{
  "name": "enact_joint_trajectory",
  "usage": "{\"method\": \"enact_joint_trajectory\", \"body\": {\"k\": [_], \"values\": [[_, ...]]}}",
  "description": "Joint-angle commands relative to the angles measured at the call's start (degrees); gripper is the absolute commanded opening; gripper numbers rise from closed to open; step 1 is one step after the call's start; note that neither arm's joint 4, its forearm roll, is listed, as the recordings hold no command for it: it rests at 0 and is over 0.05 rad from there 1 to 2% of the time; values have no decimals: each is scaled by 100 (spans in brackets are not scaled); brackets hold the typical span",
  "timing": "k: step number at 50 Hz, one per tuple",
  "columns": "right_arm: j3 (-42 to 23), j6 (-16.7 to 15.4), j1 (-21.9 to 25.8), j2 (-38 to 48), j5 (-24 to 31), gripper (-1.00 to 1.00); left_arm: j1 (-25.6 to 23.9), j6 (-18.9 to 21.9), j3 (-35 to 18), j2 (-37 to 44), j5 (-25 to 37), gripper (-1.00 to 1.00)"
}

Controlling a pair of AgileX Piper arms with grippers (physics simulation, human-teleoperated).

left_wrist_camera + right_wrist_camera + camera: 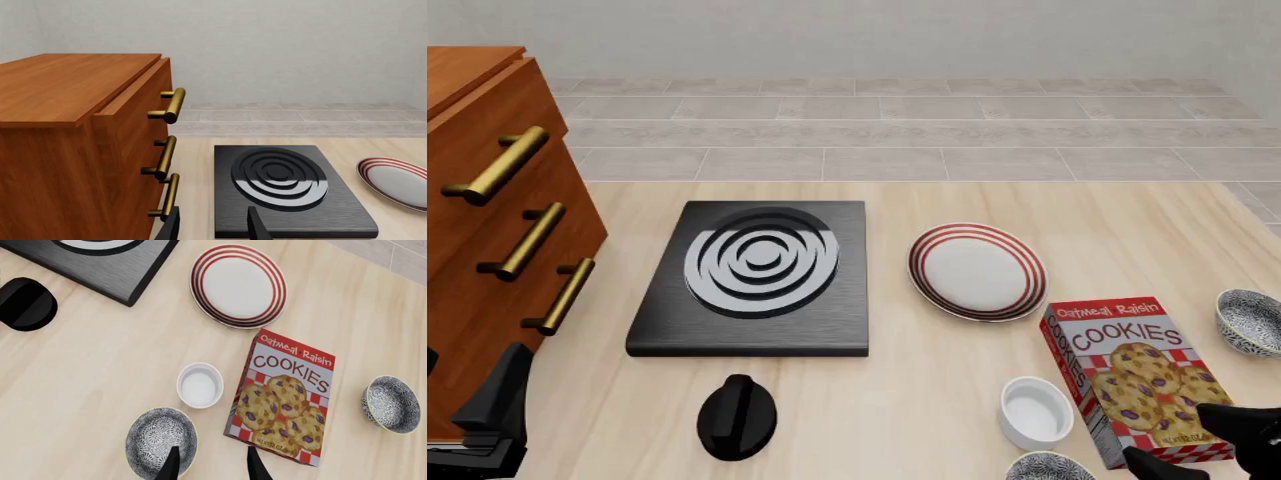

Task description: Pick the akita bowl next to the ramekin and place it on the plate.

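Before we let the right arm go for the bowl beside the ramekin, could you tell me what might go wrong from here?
1. Two identical bowls: the akita bowl sits by the ramekin; the twin bowl lies beyond the cookie box and could be taken by mistake.
2. The right gripper hangs open with one finger over the bowl's rim and the other near the box; descending might nudge the box.
3. The ramekin lies between the bowl and the plate, so a low carry could clip it.

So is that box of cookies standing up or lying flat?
Lying flat. The cookie box rests on its back on the table, printed front facing up, between the ramekin and the far akita bowl.
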Motion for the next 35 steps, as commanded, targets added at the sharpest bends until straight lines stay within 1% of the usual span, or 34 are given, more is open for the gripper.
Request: {"method": "enact_joint_trajectory", "body": {"k": [1, 3, 5, 8, 13, 22, 23, 24, 28, 35], "values": [[85, 143, 122, 180, -150, 100, 0, 0, 0, 0, 0, 100], [69, 144, 143, 249, -193, 100, 0, 0, 0, 0, 0, 100], [67, 255, 221, 335, -240, 100, 0, 0, 0, 0, 0, 100], [133, 190, 241, 458, -376, 100, 0, 0, 0, 0, 0, 100], [262, 194, 309, 640, -607, 100, 0, 0, 0, 0, 0, 100], [287, 175, 332, 749, -679, 100, 0, 0, 0, 0, 0, 100], [188, 269, 567, 1020, -893, 100, 0, 0, 0, 0, 0, 100], [195, 271, 464, 996, -847, 100, 0, 0, 0, 0, 0, 100], [282, 311, 501, 753, -659, 100, 0, 0, 0, 0, 0, 100], [544, 217, 442, 963, -942, 100, 0, 0, 0, 0, 0, 100]]}}
